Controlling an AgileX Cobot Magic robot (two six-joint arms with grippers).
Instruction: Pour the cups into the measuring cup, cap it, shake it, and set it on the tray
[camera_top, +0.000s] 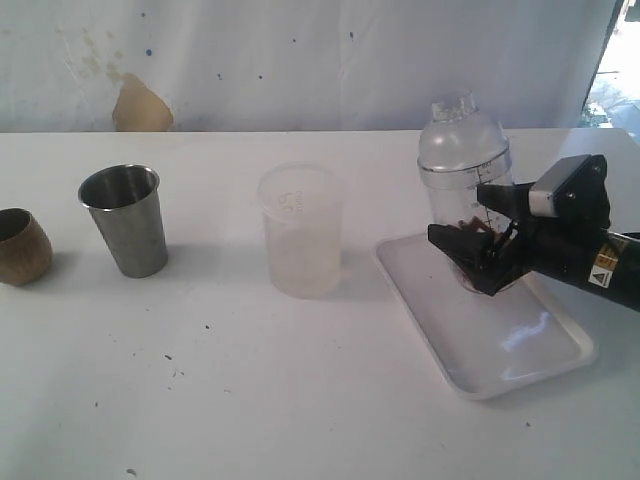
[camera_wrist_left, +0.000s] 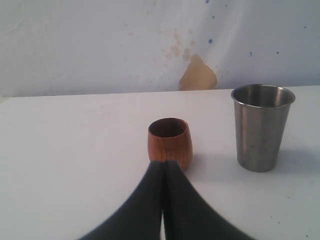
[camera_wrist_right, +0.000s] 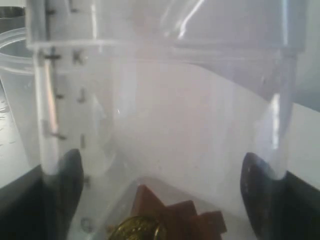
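The clear measuring cup (camera_top: 465, 150), with its black scale and a domed clear lid (camera_top: 458, 108) on top, is held above the white tray (camera_top: 500, 345). My right gripper (camera_top: 460, 215) holds its lower part, one finger on each side. In the right wrist view the measuring cup (camera_wrist_right: 165, 110) fills the space between the fingers (camera_wrist_right: 70, 175) of that gripper (camera_wrist_right: 162, 185), and brown pieces (camera_wrist_right: 175, 215) lie inside it. The steel tumbler (camera_top: 125, 220) and wooden cup (camera_top: 20, 248) stand upright at the left. My left gripper (camera_wrist_left: 164, 165) is shut and empty, well short of the wooden cup (camera_wrist_left: 170, 142), with the tumbler (camera_wrist_left: 261, 127) beside it.
A frosted cup (camera_top: 300, 230) stands mid-table between the tumbler and the tray. A white backdrop with a tan stain (camera_top: 140, 105) runs behind the table. The left arm does not show in the exterior view.
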